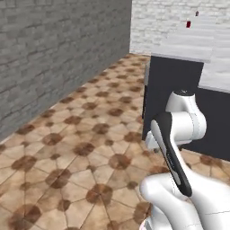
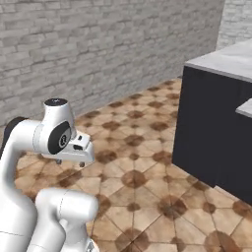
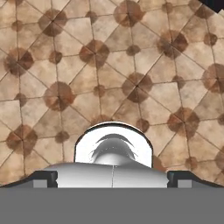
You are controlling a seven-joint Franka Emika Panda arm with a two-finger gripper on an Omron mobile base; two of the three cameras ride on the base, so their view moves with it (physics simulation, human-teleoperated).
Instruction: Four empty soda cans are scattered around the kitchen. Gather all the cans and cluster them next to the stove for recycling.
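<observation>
A small red soda can (image 1: 188, 24) stands far off on the white counter (image 1: 188, 45) at the top right of the left base view. Behind it is a second tiny red shape (image 1: 196, 13), too small to tell what it is. My arm is folded close to the base, with the gripper (image 2: 71, 162) pointing down at the brown tile floor (image 3: 109, 65). In the hand view the fingertips (image 3: 46, 177) sit wide apart, so the gripper (image 3: 112, 177) is open and holds nothing. The stove is out of view.
A dark cabinet block (image 2: 211, 133) with a pale counter top (image 2: 221, 61) stands on the right. A grey brick wall (image 1: 58, 49) runs along the left. Open tile floor (image 1: 81, 148) lies between them.
</observation>
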